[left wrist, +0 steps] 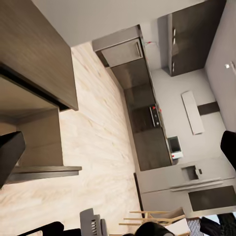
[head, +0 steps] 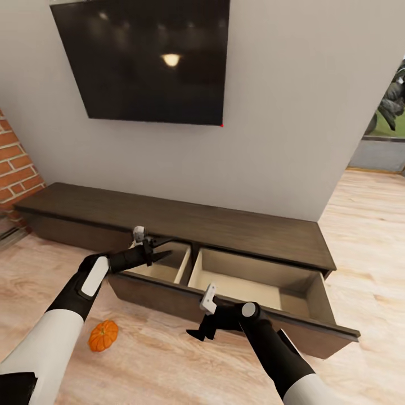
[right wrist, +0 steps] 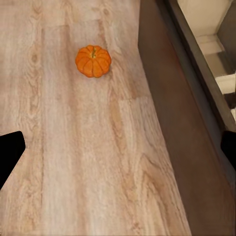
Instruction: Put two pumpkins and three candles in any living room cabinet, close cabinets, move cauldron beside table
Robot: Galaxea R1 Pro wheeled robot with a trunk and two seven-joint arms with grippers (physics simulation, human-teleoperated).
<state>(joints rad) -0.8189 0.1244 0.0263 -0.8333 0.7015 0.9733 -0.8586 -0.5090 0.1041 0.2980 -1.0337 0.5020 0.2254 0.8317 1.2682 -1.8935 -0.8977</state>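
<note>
One small orange pumpkin (head: 103, 335) lies on the plank floor in front of the cabinet (head: 225, 225), left of centre; it also appears in the right wrist view (right wrist: 93, 61). The long dark cabinet has two drawers pulled out side by side, the left drawer (head: 163, 270) and the right drawer (head: 242, 284), and their visible pale interiors look empty. My left gripper (head: 160, 250) hovers open over the left drawer's near-left corner, holding nothing. Open too, my right gripper (head: 199, 334) hangs low in front of the right drawer's front panel (right wrist: 167, 123), to the right of the pumpkin.
A large black screen (head: 152, 56) hangs on the wall above the cabinet. Red brick (head: 17, 163) stands at the far left. An opening at the right (head: 382, 152) leads onward. The left wrist view looks across the floor to kitchen units (left wrist: 147, 123) and wooden chairs (left wrist: 147, 216).
</note>
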